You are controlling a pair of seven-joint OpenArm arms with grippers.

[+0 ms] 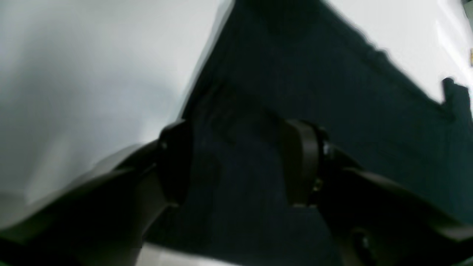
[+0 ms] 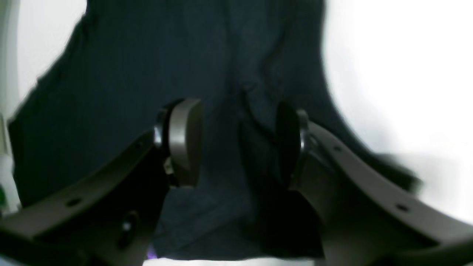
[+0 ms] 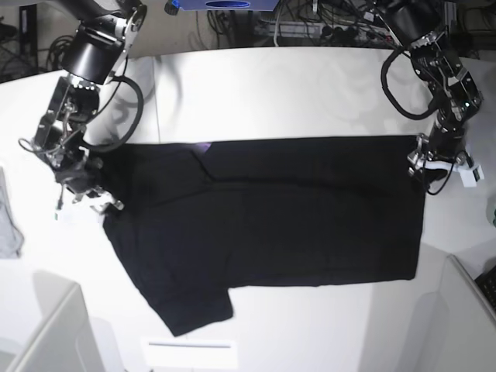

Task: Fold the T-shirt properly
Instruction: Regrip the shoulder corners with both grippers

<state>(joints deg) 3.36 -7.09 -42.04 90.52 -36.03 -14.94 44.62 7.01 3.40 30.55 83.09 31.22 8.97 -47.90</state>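
Left gripper (image 1: pixel 236 162) in the lower middle of the left wrist view, jaws spread wide, nothing pinched between them; only dark fabric of the T-shirt (image 1: pixel 295 85) visible behind the gap. In the base view, at the right edge of the frame, hanging just above the shirt's upper right corner. Right gripper (image 2: pixel 236 144) likewise in the lower middle of the right wrist view, jaws parted wide and empty, rumpled black cloth filling the space behind. In the base view, low on the left side of the frame, right at the shirt's left edge; touching or above the cloth, hard to tell.

Black T-shirt (image 3: pixel 271 217) spread flat across the centre of the base view, long side running left to right, plain side up. Straight edge along the top, straight right edge, one sleeve jutting toward the lower left. Small glimpse of purple at the top edge, left of centre, where the cloth turns up slightly. Faint crease lines across the upper middle.

White table (image 3: pixel 294 93) beneath, bare surface above and below the shirt. Small grey cloth (image 3: pixel 8 225) at the far left edge of the frame, apart from the shirt. Tangle of cables (image 3: pixel 310 23) along the top of the frame beyond the table
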